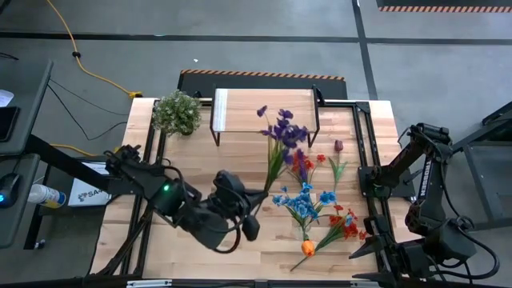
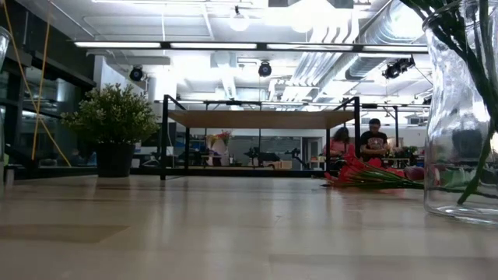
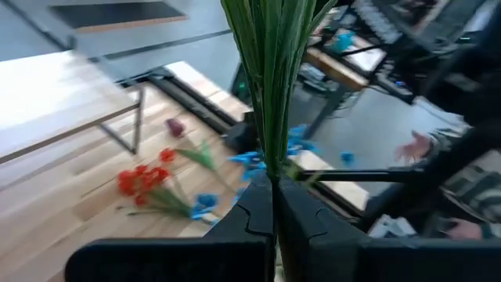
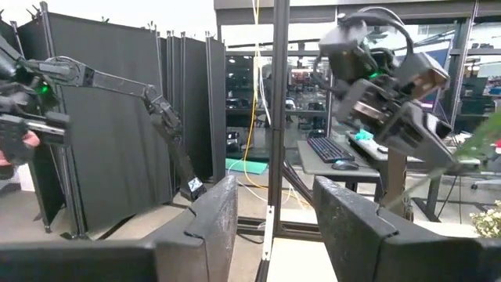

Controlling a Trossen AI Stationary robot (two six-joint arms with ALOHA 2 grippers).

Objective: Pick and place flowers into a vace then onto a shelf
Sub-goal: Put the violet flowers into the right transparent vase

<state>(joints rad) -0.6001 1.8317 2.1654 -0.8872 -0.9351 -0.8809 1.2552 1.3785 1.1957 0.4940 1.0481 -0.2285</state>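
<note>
The worktop is a light wooden plank surface bordered by a black metal frame. At its far edge stands the shelf, a pale plank top on thin black legs. Beside the shelf, at the far left corner, stands a bushy potted plant. Flowers are on the right half of the worktop: blue blooms in a glass vase near the middle, red blooms around them, a dark red tulip nearer the shelf, and an orange tulip toward the near edge. A glass vase stands on the worktop in the low view.
</note>
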